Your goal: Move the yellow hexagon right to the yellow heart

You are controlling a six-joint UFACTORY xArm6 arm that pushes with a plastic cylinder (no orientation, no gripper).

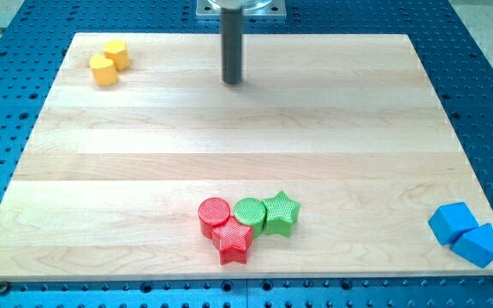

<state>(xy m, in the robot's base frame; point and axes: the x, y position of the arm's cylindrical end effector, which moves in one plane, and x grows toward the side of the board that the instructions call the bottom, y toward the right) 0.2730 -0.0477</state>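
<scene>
My tip (233, 81), a bare rod that has no jaws to open or close, stands near the board's top middle, so the yellow hexagon (116, 54), touching the yellow heart (103, 71) in the top-left corner, lies well to its left.

Hexagon (115, 54) touching heart (103, 70), top-left.

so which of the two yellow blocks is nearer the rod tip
The yellow hexagon, the upper right one of the pair at the view's top left. The yellow heart touches it on its lower left, farther from my tip.
</scene>
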